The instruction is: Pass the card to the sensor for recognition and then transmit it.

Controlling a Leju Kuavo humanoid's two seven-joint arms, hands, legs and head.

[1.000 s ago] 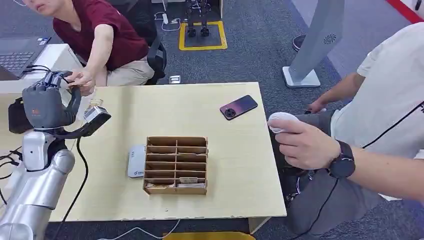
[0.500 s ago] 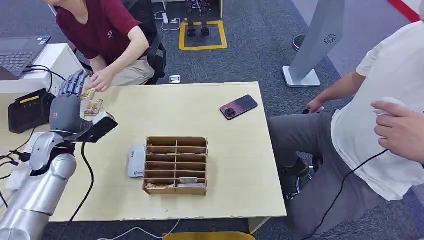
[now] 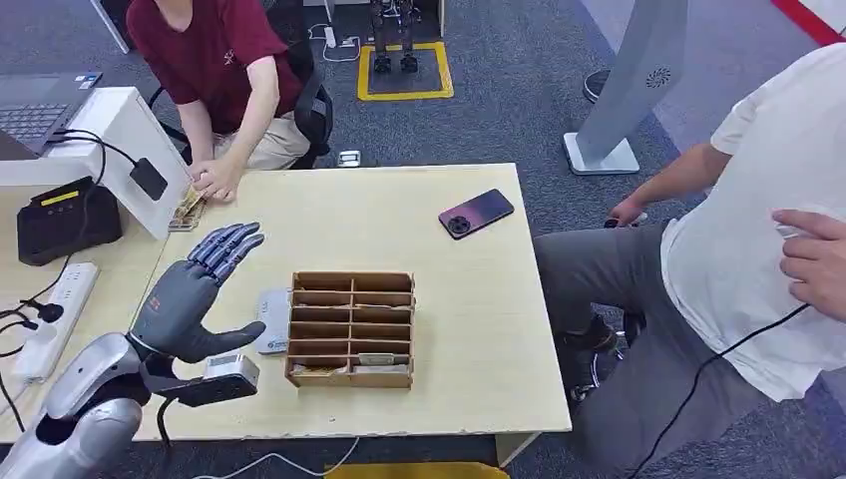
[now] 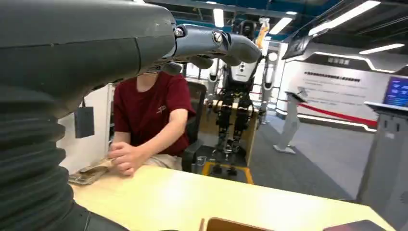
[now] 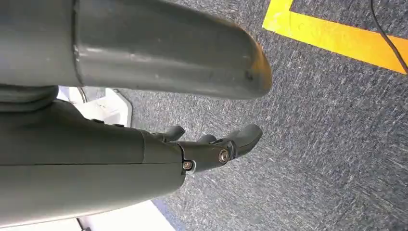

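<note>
We are drawing back our left hand (image 3: 190, 299), fingers spread and empty, beside the sensor (image 3: 270, 321), after the seated person took the card.

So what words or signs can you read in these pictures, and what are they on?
No words can be read anywhere.
Wall sign: lines of characters, too blurred to read.
Blue screen: text too small.
Maroon shirt: small pale logo, unreadable.
Grey pillar: a round swirl mark, no letters.
White card sensor: small blue mark, too small.
Black terminal: yellow label, no legible text.
</note>
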